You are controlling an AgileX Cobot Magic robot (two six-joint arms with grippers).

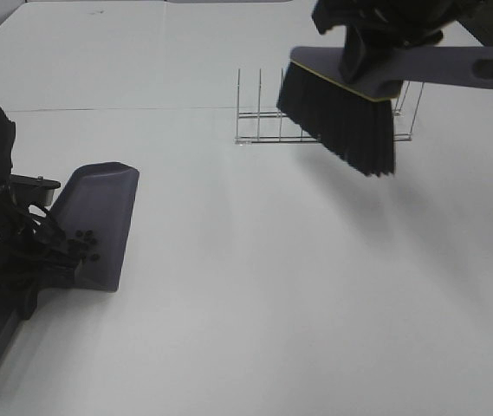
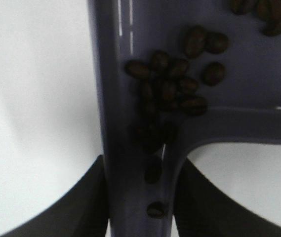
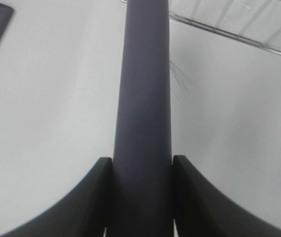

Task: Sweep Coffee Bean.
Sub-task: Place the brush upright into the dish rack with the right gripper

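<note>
A grey dustpan (image 1: 99,221) lies on the white table at the left. Several dark coffee beans (image 1: 85,243) sit in it near its handle end. The left wrist view shows them (image 2: 172,86) heaped on the pan (image 2: 259,74), with a few down the handle. My left gripper (image 1: 42,260) is shut on the dustpan handle (image 2: 138,197). My right gripper (image 1: 376,35) is shut on the grey brush handle (image 3: 145,98) and holds the brush (image 1: 341,113) with black bristles in the air at the upper right, above the table.
A clear wire rack (image 1: 324,121) stands at the back, behind and under the raised brush; it also shows in the right wrist view (image 3: 239,24). The white table (image 1: 272,286) spreads between dustpan and brush.
</note>
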